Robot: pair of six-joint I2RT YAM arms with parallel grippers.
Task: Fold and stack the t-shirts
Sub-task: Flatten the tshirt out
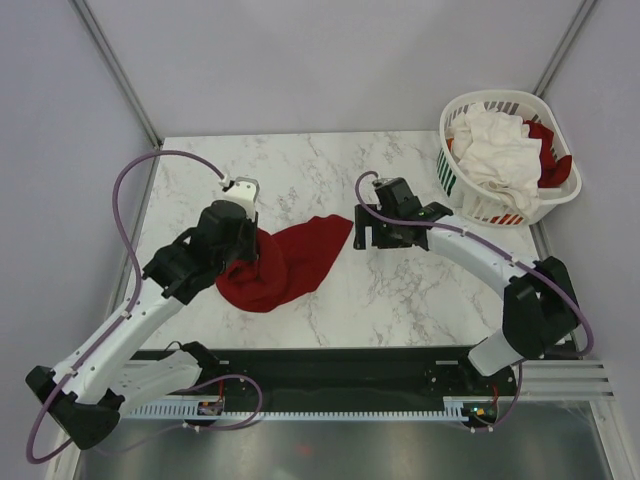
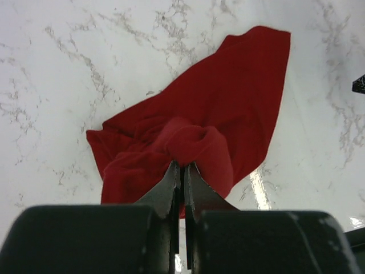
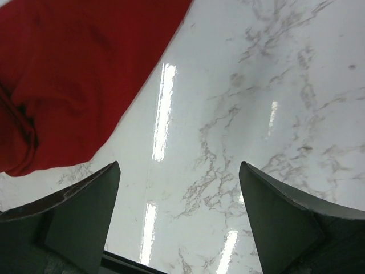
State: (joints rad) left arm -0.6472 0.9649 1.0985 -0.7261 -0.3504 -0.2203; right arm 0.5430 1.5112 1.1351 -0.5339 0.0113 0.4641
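A dark red t-shirt (image 1: 290, 260) lies crumpled on the marble table, left of centre. My left gripper (image 1: 248, 250) is shut on a bunched fold of it; in the left wrist view the jaws (image 2: 183, 165) pinch the red t-shirt (image 2: 228, 108). My right gripper (image 1: 372, 232) is open and empty, just right of the shirt's far corner; its wrist view shows the gripper (image 3: 179, 171) over bare marble with the red t-shirt (image 3: 74, 74) at upper left. A white t-shirt (image 1: 497, 148) and another dark red one (image 1: 552, 160) lie in the basket.
The white slotted basket (image 1: 455, 185) stands at the table's back right corner. Metal frame posts rise at the back corners. A black rail runs along the table's near edge (image 1: 330, 365) between the arm bases.
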